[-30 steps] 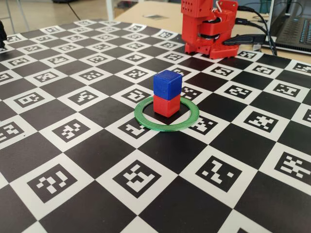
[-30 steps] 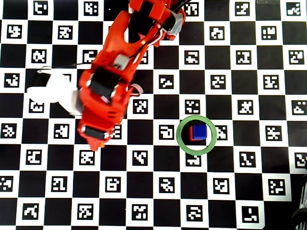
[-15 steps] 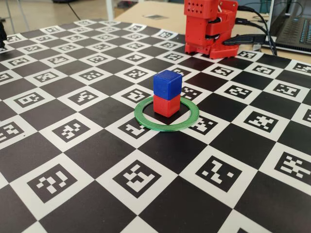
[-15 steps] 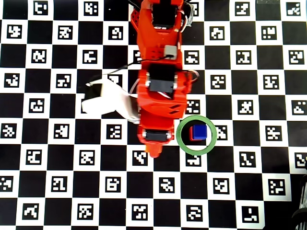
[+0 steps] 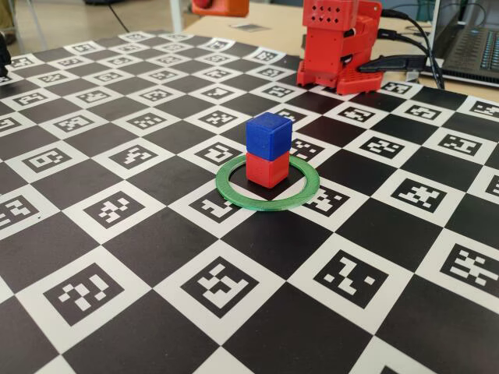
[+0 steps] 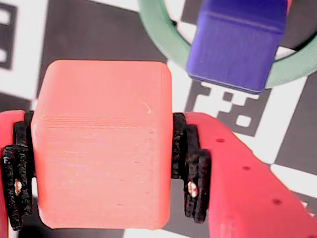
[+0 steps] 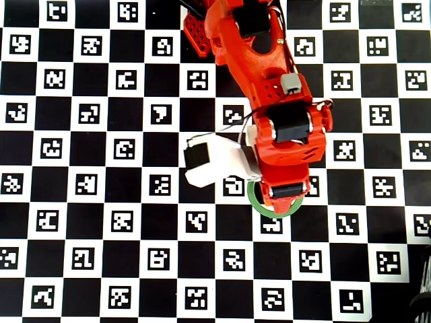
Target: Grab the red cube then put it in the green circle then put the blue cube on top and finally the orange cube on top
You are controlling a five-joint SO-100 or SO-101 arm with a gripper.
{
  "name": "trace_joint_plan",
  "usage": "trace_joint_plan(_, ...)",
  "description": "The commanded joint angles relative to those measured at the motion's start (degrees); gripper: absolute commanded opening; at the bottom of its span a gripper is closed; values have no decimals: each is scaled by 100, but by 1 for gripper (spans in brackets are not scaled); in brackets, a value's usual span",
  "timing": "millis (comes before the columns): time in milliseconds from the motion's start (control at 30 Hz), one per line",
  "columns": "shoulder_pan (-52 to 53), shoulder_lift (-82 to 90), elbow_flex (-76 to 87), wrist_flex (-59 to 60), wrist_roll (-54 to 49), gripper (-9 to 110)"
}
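- The red arm's jaws [image 6: 101, 163] pinch the small matte orange plastic cube [image 6: 101, 144], filling the wrist view's centre-left.
- At frame centre of the fixed view, the deep-blue plastic cube [image 5: 268, 135] sits on the red plastic cube [image 5: 267, 168], inside the thin green plastic ring [image 5: 267, 182].
- Risk: the orange cube is off to one side of the stack, so lowering it off-centre would likely topple the blue cube.

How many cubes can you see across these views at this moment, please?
3. The red cube sits inside the green circle, the blue cube rests on top of it, and the orange cube is clamped in the gripper in the wrist view.
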State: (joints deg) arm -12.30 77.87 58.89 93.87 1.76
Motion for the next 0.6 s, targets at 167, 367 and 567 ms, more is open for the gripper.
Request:
trace_joint_plan(167,-44,316,606,-703,-44,3)
trace_joint_plan(367,62,448,993,-738,422,3)
trace_joint_plan(567,-9,712,1090,-527,1090,3)
